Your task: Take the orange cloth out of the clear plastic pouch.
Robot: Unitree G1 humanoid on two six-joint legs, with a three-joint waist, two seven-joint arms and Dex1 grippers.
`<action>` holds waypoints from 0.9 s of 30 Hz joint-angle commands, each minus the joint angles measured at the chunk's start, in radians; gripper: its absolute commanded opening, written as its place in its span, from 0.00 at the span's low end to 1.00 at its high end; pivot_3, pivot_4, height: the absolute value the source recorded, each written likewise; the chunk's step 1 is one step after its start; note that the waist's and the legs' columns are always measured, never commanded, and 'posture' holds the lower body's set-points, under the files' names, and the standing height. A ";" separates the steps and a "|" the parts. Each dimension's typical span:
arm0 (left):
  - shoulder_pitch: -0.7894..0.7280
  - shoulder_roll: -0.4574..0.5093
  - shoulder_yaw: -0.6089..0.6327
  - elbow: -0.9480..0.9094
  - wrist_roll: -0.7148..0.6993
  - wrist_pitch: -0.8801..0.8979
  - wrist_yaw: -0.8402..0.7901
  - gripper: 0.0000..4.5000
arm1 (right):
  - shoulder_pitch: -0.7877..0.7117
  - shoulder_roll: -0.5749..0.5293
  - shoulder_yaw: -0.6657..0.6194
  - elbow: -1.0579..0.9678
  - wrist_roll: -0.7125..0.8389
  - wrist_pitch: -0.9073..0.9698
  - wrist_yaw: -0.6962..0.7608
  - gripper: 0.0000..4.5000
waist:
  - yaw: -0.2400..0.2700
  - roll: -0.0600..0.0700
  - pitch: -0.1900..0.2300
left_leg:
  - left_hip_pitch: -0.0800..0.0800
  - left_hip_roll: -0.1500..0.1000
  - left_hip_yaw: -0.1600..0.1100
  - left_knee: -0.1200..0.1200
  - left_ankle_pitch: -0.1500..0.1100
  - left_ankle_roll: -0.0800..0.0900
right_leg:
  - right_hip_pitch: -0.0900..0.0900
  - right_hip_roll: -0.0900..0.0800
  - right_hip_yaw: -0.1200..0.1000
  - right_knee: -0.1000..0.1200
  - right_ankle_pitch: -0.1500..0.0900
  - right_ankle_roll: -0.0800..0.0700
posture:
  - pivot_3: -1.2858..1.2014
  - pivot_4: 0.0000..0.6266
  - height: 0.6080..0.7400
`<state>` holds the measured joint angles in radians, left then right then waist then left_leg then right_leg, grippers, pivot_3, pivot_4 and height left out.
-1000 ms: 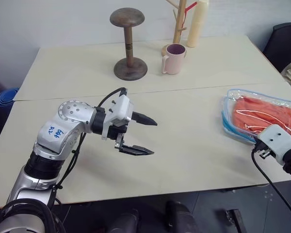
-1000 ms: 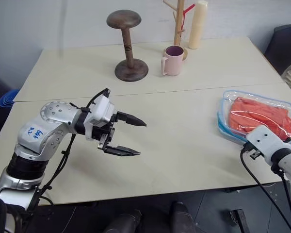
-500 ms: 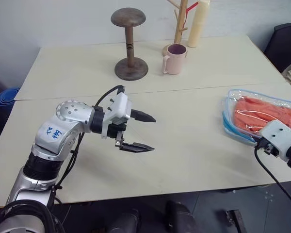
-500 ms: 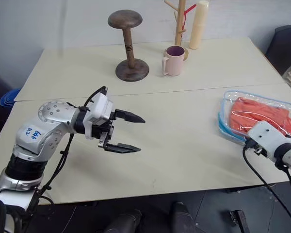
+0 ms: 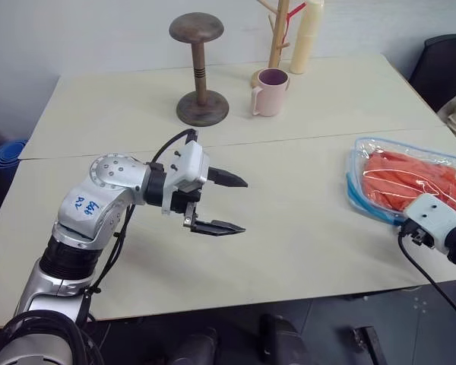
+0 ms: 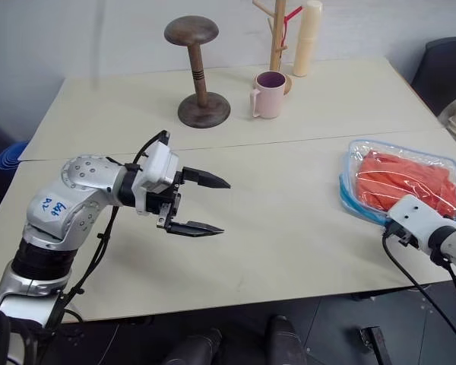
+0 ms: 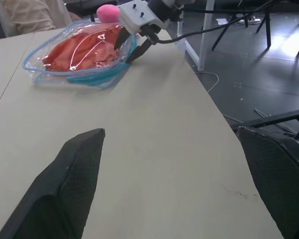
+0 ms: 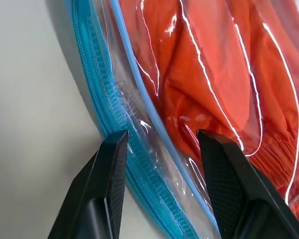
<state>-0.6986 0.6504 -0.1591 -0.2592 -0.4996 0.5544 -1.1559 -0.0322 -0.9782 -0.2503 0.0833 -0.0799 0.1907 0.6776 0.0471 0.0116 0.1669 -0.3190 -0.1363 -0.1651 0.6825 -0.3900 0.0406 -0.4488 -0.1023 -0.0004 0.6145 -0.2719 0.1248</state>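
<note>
The left claw (image 5: pixel 229 203) is hanging over the pale tabletop (image 5: pixel 289 228) with its two black fingers spread wide apart, and it is holding nothing. It is pointing across the tabletop toward the pouch, which is lying well apart from it. Far beyond this claw, near the back of the tabletop, a brown wooden stand (image 5: pixel 199 68) is standing upright, and a pink mug (image 5: pixel 270 91) is sitting just beside it, with a wooden rack (image 5: pixel 280 34) and a tall cream tube (image 5: pixel 305 36) standing behind the mug. The clear plastic pouch (image 5: pixel 362 163) with blue edging is lying flat on the tabletop, right in front of the right claw (image 7: pixel 132 48). The orange cloth (image 5: pixel 406 182) is sitting folded and wrinkled inside the pouch. The right claw is reaching the near edge of the pouch, with its fingers (image 8: pixel 107 189) partly apart. In the right wrist view, the blue zipper edge and the clear plastic are lying between the two fingers, and the fingers are not squeezing anything. A small pink thing (image 7: pixel 108 12) is peeking out just behind this claw.
</note>
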 commanded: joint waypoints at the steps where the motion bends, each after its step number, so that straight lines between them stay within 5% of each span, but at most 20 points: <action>1: -0.022 0.009 0.018 -0.012 0.003 -0.015 -0.002 1.00 | -0.022 -0.022 0.012 0.045 -0.010 -0.041 0.011 0.37 | 0.000 0.000 0.000 | 0.000 0.000 0.000 0.000 0.000 0.000 | 0.000 0.000 0.000 0.000 0.000 0.000 | 0.52 0.24 1.00; 6: -0.019 0.006 0.022 -0.019 0.004 -0.013 0.008 1.00 | -0.032 -0.028 0.021 0.068 -0.006 -0.066 0.037 0.01 | 0.000 0.000 0.000 | 0.000 0.000 0.002 0.000 0.000 0.000 | 0.000 0.001 0.003 0.000 0.001 0.001 | 0.52 0.24 1.00; 17: -0.015 0.005 0.026 -0.016 0.015 -0.027 0.019 1.00 | -0.035 -0.052 -0.027 0.024 -0.010 -0.076 0.025 0.01 | 0.000 0.000 0.000 | 0.000 0.000 0.004 0.000 0.000 0.000 | -0.002 0.002 0.004 0.000 0.001 0.001 | 0.52 0.24 1.00; 24: -0.016 0.006 0.031 -0.015 0.010 -0.028 0.022 1.00 | 0.105 -0.072 -0.173 -0.210 0.033 0.083 0.093 0.44 | 0.006 0.000 0.000 | -0.002 0.001 0.006 0.000 0.000 0.000 | -0.005 0.002 0.006 0.003 0.001 0.001 | 0.52 0.24 1.00; 27: -0.021 0.000 0.027 -0.008 0.014 -0.032 0.023 1.00 | 0.150 -0.053 -0.174 -0.240 0.029 0.116 0.088 0.44 | 0.006 -0.001 0.000 | -0.002 0.001 0.006 0.000 0.000 0.000 | -0.005 0.002 0.006 0.003 0.001 0.001 | 0.52 0.24 1.00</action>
<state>-0.6992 0.6491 -0.1572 -0.2593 -0.4845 0.5410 -1.1362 0.1100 -1.0385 -0.3989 -0.1265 -0.0508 0.2906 0.7704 0.0527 0.0108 0.1674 -0.3205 -0.1356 -0.1584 0.6831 -0.3901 0.0405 -0.4539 -0.1002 0.0063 0.6180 -0.2708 0.1259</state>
